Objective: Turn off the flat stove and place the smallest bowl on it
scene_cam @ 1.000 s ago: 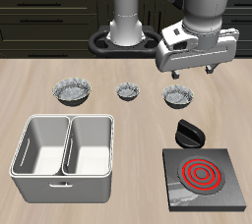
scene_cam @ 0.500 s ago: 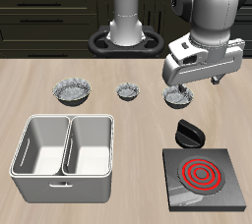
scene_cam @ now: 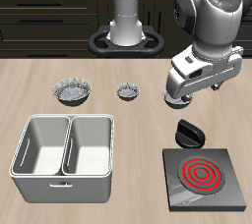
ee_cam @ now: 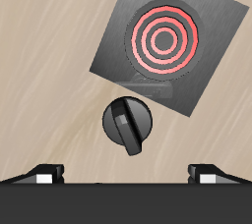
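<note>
The flat stove (scene_cam: 202,177) lies near the table's front edge, its coil rings glowing red. Its black knob (scene_cam: 187,133) sits just behind the slab. The smallest bowl (scene_cam: 128,91), tiny with a crinkled rim, stands farther back at mid-table, untouched. My gripper (scene_cam: 197,90) hangs open and empty above the table, behind the knob and over the mid-sized crinkled bowl (scene_cam: 173,96), which it partly hides. The wrist view looks down on the stove (ee_cam: 167,41) and knob (ee_cam: 128,123), with both fingertips (ee_cam: 44,174) spread wide. The smallest bowl does not show there.
The widest crinkled bowl (scene_cam: 73,90) stands in the same row as the other two bowls. A white twin-compartment bin (scene_cam: 64,154) sits near the front edge, beside the stove. The robot's base (scene_cam: 125,31) rises at the back.
The gripper has come down and forward, from high behind the bowls to just over the mid-sized bowl, closer to the knob. It stays open. Nothing on the table moved.
</note>
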